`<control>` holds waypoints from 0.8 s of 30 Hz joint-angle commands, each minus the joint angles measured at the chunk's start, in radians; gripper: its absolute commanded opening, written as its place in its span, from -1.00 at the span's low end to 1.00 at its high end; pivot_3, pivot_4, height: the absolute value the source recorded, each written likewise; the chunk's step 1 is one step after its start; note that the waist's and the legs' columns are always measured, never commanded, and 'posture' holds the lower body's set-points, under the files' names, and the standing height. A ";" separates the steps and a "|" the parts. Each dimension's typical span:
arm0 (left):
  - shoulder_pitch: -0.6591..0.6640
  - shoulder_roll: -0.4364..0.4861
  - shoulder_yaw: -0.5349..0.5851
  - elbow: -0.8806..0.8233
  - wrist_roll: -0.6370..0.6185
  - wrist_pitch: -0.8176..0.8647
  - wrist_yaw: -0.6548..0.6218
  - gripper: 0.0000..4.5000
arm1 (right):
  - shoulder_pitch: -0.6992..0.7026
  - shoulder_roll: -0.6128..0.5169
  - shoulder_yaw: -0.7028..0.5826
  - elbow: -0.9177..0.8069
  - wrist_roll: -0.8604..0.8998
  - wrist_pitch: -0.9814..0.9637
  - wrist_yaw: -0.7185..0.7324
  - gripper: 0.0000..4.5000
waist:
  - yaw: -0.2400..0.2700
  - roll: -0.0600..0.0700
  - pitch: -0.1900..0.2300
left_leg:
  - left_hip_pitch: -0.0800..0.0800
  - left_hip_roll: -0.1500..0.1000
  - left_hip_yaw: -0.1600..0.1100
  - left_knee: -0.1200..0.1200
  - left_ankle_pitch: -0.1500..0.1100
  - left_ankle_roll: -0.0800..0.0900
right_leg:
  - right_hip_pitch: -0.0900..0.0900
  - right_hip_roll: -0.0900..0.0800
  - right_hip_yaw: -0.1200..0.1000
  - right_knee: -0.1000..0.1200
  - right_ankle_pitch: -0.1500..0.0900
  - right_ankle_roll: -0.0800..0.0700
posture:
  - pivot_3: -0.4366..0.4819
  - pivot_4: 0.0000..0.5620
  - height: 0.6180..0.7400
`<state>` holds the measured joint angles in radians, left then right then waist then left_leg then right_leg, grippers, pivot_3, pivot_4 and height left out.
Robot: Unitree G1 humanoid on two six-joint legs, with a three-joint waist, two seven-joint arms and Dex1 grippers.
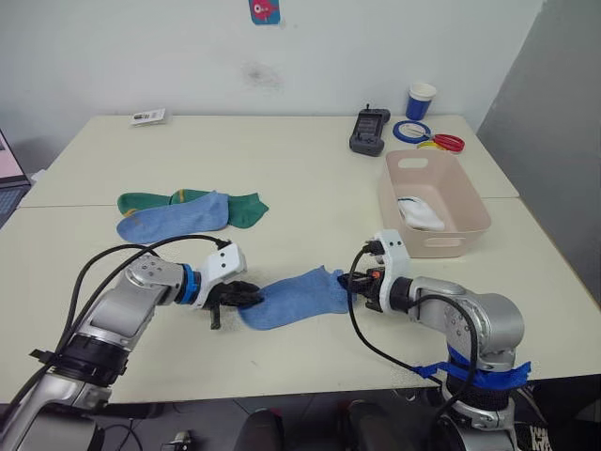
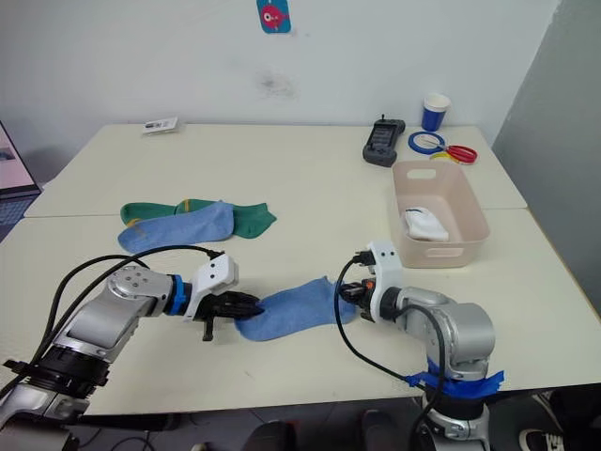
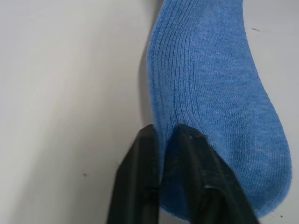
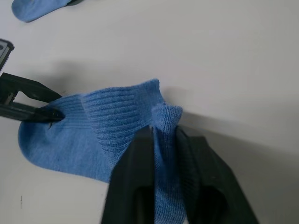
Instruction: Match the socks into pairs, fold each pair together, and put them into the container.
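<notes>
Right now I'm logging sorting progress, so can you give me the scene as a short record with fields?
held sock: light blue sock, flat on the table, gripped at both ends
left pincer: shut on its toe end
right pincer: shut on its cuff end
waiting socks: second light blue sock lying over two dark green socks
container: pink tub holding white socks
far corner: cup, tape rings, black handset

Ribbed knit cloth blue sock (image 3: 219, 93) on a smooth matt table (image 3: 65, 93).
</notes>
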<state>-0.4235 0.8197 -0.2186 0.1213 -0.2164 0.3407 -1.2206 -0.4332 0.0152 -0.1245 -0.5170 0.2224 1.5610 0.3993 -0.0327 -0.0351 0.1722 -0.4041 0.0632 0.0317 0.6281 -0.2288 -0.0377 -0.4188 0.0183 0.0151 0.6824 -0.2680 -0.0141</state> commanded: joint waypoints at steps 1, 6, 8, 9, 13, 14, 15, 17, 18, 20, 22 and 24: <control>0.008 0.001 0.072 -0.024 -0.024 0.036 0.038 -0.06 | 0.013 -0.061 -0.009 -0.033 0.039 -0.064 0.014 -0.04 | 0.000 0.000 0.000 | 0.000 0.000 0.000 0.000 0.000 0.000 | 0.000 0.000 0.000 0.000 0.000 0.000 | -0.05 -0.47 1.00; 0.118 -0.002 0.272 -0.110 -0.143 0.223 0.165 0.36 | 0.031 -0.199 -0.029 0.032 0.134 -0.157 0.129 0.28 | -0.009 0.000 0.000 | 0.000 0.001 0.000 0.000 0.000 0.000 | -0.001 0.000 0.000 0.000 0.000 0.000 | -0.05 -0.47 1.00; 0.177 -0.024 0.372 -0.184 -0.244 0.363 0.213 0.36 | 0.036 -0.237 -0.031 0.071 0.182 -0.182 0.181 0.28 | -0.014 -0.001 0.000 | 0.000 0.002 -0.001 -0.001 0.000 0.000 | -0.001 0.000 0.000 0.000 0.000 0.000 | -0.05 -0.47 1.00; 0.206 -0.039 0.424 -0.221 -0.300 0.441 0.240 0.36 | 0.037 -0.255 -0.027 0.094 0.206 -0.193 0.209 0.28 | -0.015 -0.001 0.000 | 0.000 0.002 -0.001 -0.001 0.000 0.000 | -0.001 0.000 -0.001 0.000 0.000 0.000 | -0.05 -0.47 1.00; 0.329 -0.098 0.563 -0.362 -0.442 0.644 0.356 0.36 | 0.038 -0.344 0.043 0.220 0.225 -0.334 0.301 0.28 | -0.018 -0.001 0.001 | 0.000 0.001 -0.002 0.000 0.000 0.000 | 0.000 -0.001 0.000 0.000 0.000 0.000 | -0.05 -0.47 1.00; 0.352 -0.119 0.577 -0.402 -0.473 0.677 0.385 0.36 | 0.030 -0.352 0.056 0.258 0.218 -0.371 0.306 0.28 | -0.018 -0.001 0.001 | 0.000 0.001 -0.002 0.000 0.000 0.000 | 0.000 -0.001 0.000 0.000 0.000 0.000 | -0.05 -0.47 1.00; 0.390 -0.148 0.585 -0.457 -0.506 0.709 0.416 0.36 | 0.016 -0.359 0.078 0.305 0.209 -0.411 0.319 0.28 | -0.018 -0.002 0.001 | 0.001 0.001 -0.002 0.000 0.000 0.000 | 0.001 -0.001 0.000 0.000 0.000 0.001 | -0.05 -0.47 1.00; 0.453 -0.188 0.576 -0.528 -0.523 0.731 0.465 0.36 | -0.011 -0.368 0.115 0.371 0.203 -0.468 0.343 0.28 | -0.020 -0.002 0.001 | 0.003 0.000 -0.001 0.000 0.000 0.000 | 0.003 -0.002 0.000 -0.001 0.001 0.002 | -0.05 -0.47 1.00; 0.474 -0.201 0.569 -0.549 -0.524 0.730 0.482 0.36 | -0.024 -0.369 0.129 0.396 0.201 -0.489 0.350 0.28 | -0.021 -0.002 0.001 | 0.004 0.000 -0.002 0.000 0.000 0.000 | 0.004 -0.002 0.001 -0.001 0.001 0.002 | -0.05 -0.47 1.00; 0.494 -0.234 0.560 -0.572 -0.527 0.732 0.524 0.36 | -0.053 -0.365 0.149 0.444 0.203 -0.521 0.361 0.28 | -0.020 -0.002 0.001 | 0.004 0.000 -0.001 0.000 0.000 0.000 | 0.005 -0.002 0.000 -0.001 0.001 0.002 | -0.05 -0.47 1.00; 0.506 -0.254 0.549 -0.585 -0.529 0.732 0.557 0.36 | -0.076 -0.365 0.167 0.482 0.206 -0.545 0.374 0.28 | -0.018 -0.002 0.001 | 0.004 0.000 -0.002 0.000 0.000 0.000 | 0.005 -0.001 0.000 0.000 0.001 0.001 | -0.05 -0.47 1.00; 0.514 -0.261 0.536 -0.593 -0.522 0.731 0.580 0.36 | -0.097 -0.364 0.180 0.525 0.204 -0.562 0.382 0.28 | -0.017 -0.002 0.001 | 0.004 0.000 -0.002 0.000 0.000 0.000 | 0.005 -0.001 0.000 0.000 0.001 0.001 | -0.05 -0.47 1.00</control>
<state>0.0825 0.5626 0.3192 -0.4448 -0.7278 1.0751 -0.6576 -0.5165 -0.3465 0.0522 0.0048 0.4157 1.0245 0.7657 -0.0496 -0.0367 0.1731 -0.3999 0.0634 0.0300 0.6284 -0.2288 -0.0375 -0.4136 0.0173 0.0151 0.6816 -0.2672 -0.0128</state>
